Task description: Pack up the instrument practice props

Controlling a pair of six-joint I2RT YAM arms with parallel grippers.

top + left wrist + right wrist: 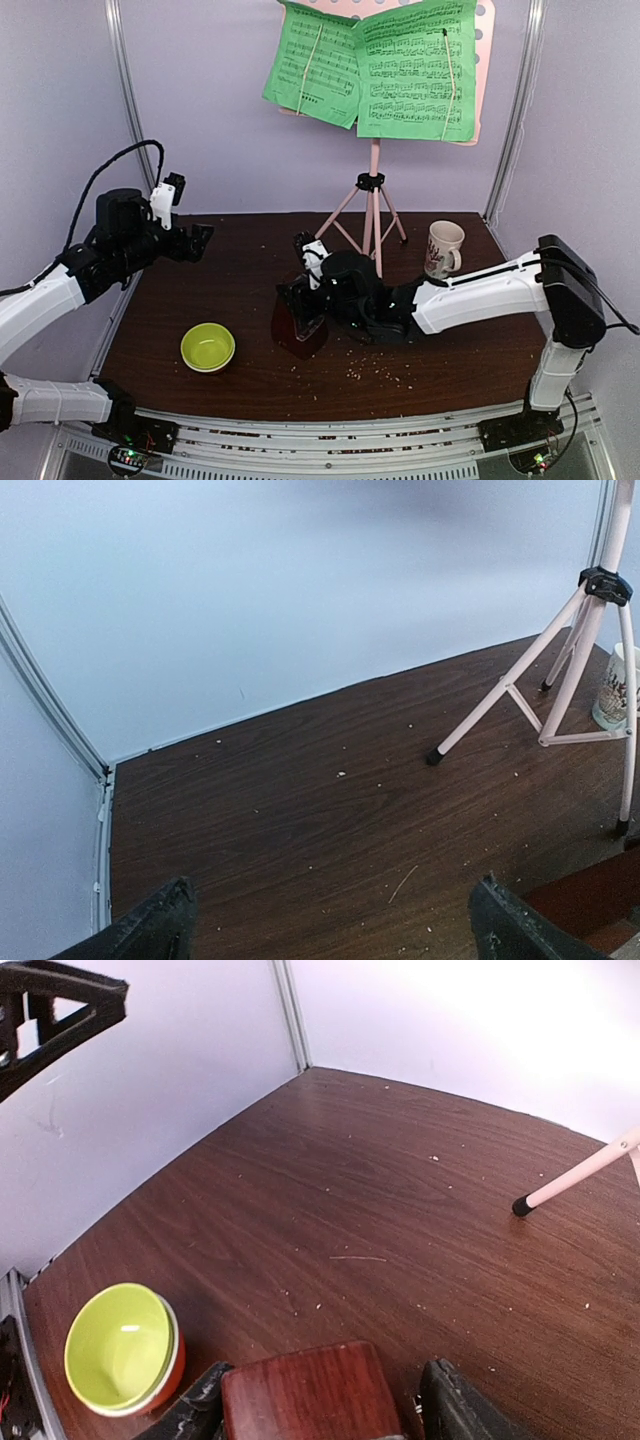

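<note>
The dark red metronome (298,332) stands mid-table; a clear cover shows on its front. My right gripper (302,300) is shut on it near its top. In the right wrist view the metronome (310,1385) fills the space between the fingers of the right gripper (325,1410), with the left pad touching and a sliver of gap at the right. The pink music stand (375,190) stands at the back and holds the green sheet-music pages (400,70). My left gripper (200,242) is open and empty, raised at the left. It shows over bare table in the left wrist view (330,920).
A yellow-green bowl (208,347) sits front left, also in the right wrist view (115,1350). A white mug (443,248) stands right of the stand's legs (520,680). White walls and metal posts close in the back and both sides. Crumbs dot the dark wood table (420,350).
</note>
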